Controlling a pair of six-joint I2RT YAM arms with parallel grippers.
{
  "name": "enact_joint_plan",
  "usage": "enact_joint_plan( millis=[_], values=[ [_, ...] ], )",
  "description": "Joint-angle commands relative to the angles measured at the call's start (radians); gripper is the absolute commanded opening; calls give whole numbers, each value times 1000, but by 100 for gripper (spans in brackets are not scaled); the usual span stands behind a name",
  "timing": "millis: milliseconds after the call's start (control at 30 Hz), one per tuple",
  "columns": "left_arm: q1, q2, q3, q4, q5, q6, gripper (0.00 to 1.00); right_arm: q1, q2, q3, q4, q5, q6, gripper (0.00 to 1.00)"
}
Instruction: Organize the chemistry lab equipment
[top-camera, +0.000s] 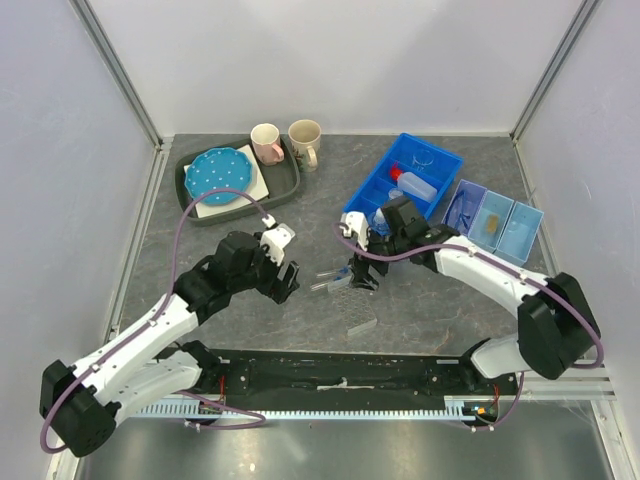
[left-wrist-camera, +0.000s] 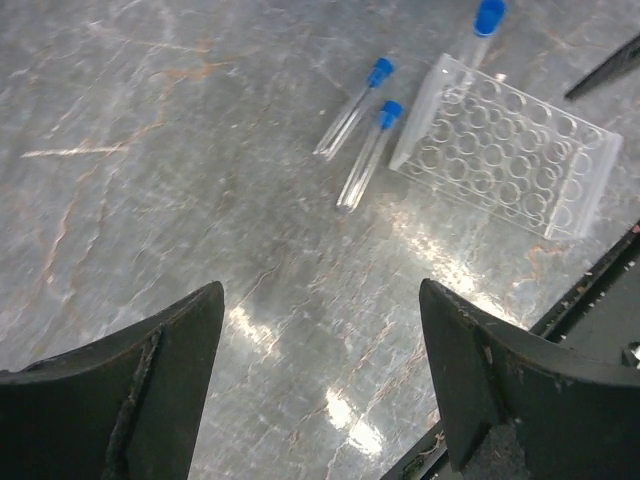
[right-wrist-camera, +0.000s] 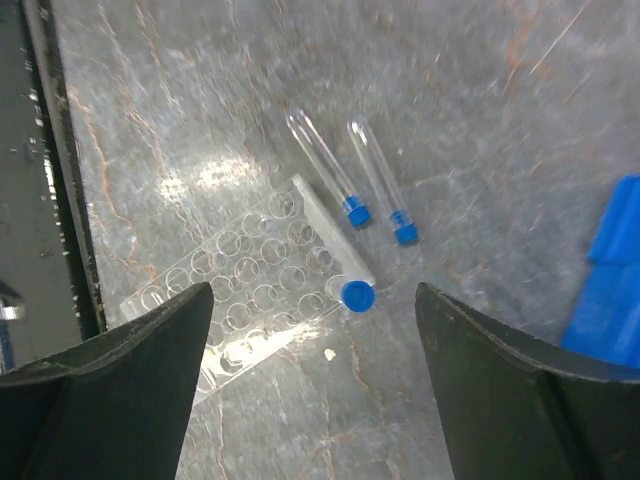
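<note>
While left jaws hang wide and empty above surface (top-camera: 425, 312), right jaws equally wide, gripping nothing. Clear rack (right-wrist-camera: 250, 290) flat on surface below both. Two blue-capped tubes (right-wrist-camera: 325, 165) lie loose just beside rack. Third tube (right-wrist-camera: 335, 245) stands upright in rack corner hole. Squeeze bottle (top-camera: 417, 186) lies in blue bin (top-camera: 375, 190), well apart.

The top external camera looked steeply down from above and behind, covering the whole table (top-camera: 420, 300), near edge at 6 o'clock. Both wrist cameras looked down at close range and shared the blue-capped clear tubes (left-wrist-camera: 350, 112) and the clear tube rack (left-wrist-camera: 505, 160), which sat at 2 o'clock in the left view and 8 o'clock in the right.
</note>
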Motion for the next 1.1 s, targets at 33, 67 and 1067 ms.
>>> enact_joint_plan(
  millis=[33,67,1067],
  values=[
    [2,97,51,30,178,101,81,-98,-92,143,-140,-222,-79,96],
    [2,156,69,17,172,101,80,-149,-109,145,-147,-255,-76,98],
    [-11,937,536,-100,169,199,39,-478,-152,19,-132,-549,-122,98]
  ],
)
